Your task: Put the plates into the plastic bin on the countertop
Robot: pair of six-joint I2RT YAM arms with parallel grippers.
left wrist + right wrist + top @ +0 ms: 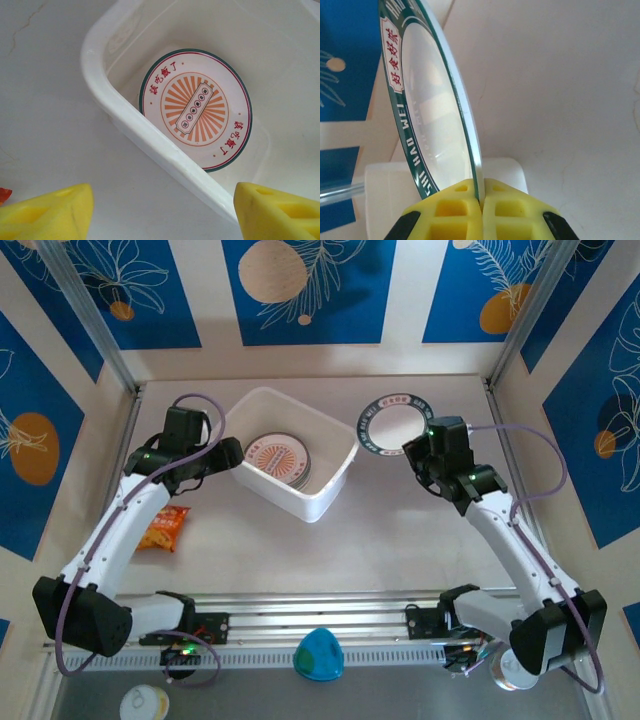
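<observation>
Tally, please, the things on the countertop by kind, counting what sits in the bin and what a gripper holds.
Plastic bin: 1
Stacked plates, lying in it: 1 sunburst plate on top, more beneath
Green-rimmed plate, pinched by the right gripper: 1
Orange snack packet: 1
Total: more than 4

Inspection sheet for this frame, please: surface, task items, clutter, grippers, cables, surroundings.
Surface: beige countertop, nothing spilled.
Job's things: sunburst plate lies on top of a stack of plates inside the plastic bin; green-rimmed plate held on edge outside it.
Clutter: orange snack packet left of the bin; teal object by the near rail.
Grippers: left gripper open over the bin's rim; right gripper, jaws shut on the green-rimmed plate.
Cables: purple cables loop along both arms.
Surroundings: blue-and-cream patterned walls.
</observation>
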